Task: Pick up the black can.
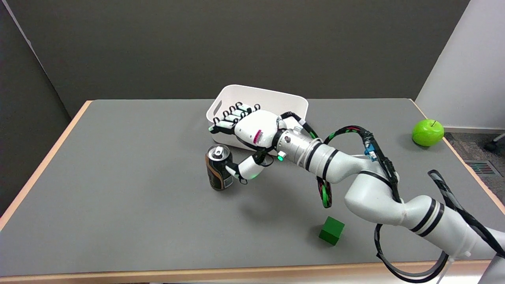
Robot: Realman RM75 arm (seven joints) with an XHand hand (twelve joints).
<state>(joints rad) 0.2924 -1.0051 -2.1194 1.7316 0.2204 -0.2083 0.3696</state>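
Thumb point(236, 172) touching can point(219, 167) right side, hand point(252, 134) spread wide, gripping nothing — early thumb push risking tipping it left.

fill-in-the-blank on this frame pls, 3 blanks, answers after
1. The black can stands ___ on the table.
2. The right hand is spread beside the can, thumb next to its side, and holds ___.
3. The white basket lies behind the hand, and the cube near the table's front edge is ___ in colour.

Missing words: upright; nothing; green
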